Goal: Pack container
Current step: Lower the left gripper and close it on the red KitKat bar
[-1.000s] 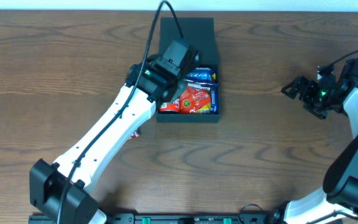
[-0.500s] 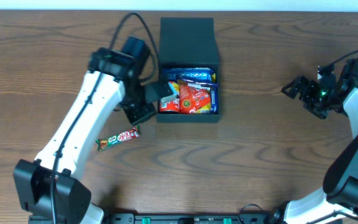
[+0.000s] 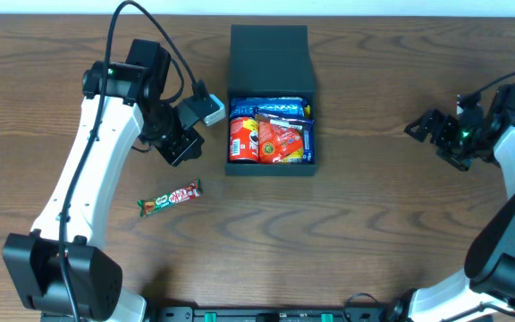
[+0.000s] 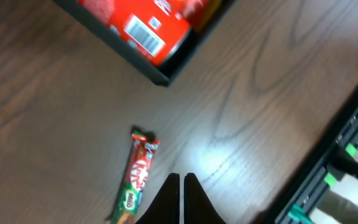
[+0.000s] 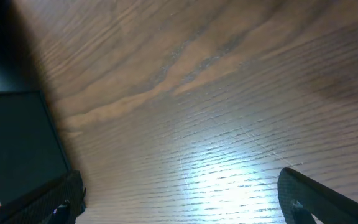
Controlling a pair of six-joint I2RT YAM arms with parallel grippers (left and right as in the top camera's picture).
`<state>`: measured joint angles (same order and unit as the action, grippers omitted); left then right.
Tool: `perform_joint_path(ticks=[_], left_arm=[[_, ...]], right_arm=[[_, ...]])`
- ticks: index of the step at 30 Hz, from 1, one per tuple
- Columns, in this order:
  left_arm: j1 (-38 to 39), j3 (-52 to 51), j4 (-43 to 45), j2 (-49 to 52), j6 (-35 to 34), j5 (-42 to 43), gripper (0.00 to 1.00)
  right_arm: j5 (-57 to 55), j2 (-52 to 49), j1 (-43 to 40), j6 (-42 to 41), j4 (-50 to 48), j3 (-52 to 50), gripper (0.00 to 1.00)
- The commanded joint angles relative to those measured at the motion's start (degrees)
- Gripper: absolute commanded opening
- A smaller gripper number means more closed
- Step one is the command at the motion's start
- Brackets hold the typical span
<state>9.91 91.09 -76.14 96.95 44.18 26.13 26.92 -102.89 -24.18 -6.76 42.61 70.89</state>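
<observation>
Bar (image 3: 170, 198) at 6 o'clock of the closed, empty left hand (image 3: 180, 145), the nearer one
Overhead: bar lies 8-to-2 on the tabletop (image 3: 374, 233); open container (image 3: 271, 170) at its 2 o'clock, axis 12-to-6, lid (image 3: 271, 54) at 12. Left wrist: bar at 10 o'clock of the fingertips. Right wrist: right hand (image 5: 185, 205) spread wide, empty, container at 9 o'clock

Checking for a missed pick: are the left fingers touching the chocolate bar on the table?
Apart. The overhead view shows bare table between the shut left gripper and the chocolate bar.
</observation>
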Motion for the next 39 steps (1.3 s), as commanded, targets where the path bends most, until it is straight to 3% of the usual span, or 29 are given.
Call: perform_joint_path(ticks=[1, 5, 10, 17, 21, 26, 30, 39], left_arm=[[-0.26, -0.61, -0.90, -1.01, 4.33, -3.30, 0.06], [-1.07, -0.61, 0.31, -1.01, 9.09, -10.82, 0.06], [-2.10, -0.61, -0.02, -0.96, 25.62, -11.08, 0.05], [-3.52, -0.61, 10.86, -0.94, 38.86, -11.13, 0.06], [-3.10, -0.61, 9.01, -0.72, 46.80, -10.12, 0.05], [-3.13, -0.94, -0.66, 1.20, 51.89, -0.68, 0.06], [-3.13, -6.36, -0.24, 1.33, 56.11, -0.81, 0.06], [-7.69, -26.12, 13.92, 1.38, 57.64, -5.40, 0.06]], right_arm=[[-0.15, 1.40, 0.26, -0.04, 0.00, 0.98, 0.99], [-0.15, 1.40, 0.26, -0.04, 0.02, 0.98, 0.99], [-0.15, 1.40, 0.26, -0.04, 0.17, 0.98, 0.99], [-0.55, 1.40, 0.26, -0.02, 1.14, 0.98, 0.99], [-3.37, 1.40, 0.26, 0.00, 1.57, 0.98, 0.99], [-9.25, 1.40, 0.26, 0.00, 1.51, 0.98, 0.99], [-11.52, 1.40, 0.26, -0.02, 1.01, 0.98, 0.99], [-12.92, 1.40, 0.26, 0.00, -3.43, 0.98, 0.99]])
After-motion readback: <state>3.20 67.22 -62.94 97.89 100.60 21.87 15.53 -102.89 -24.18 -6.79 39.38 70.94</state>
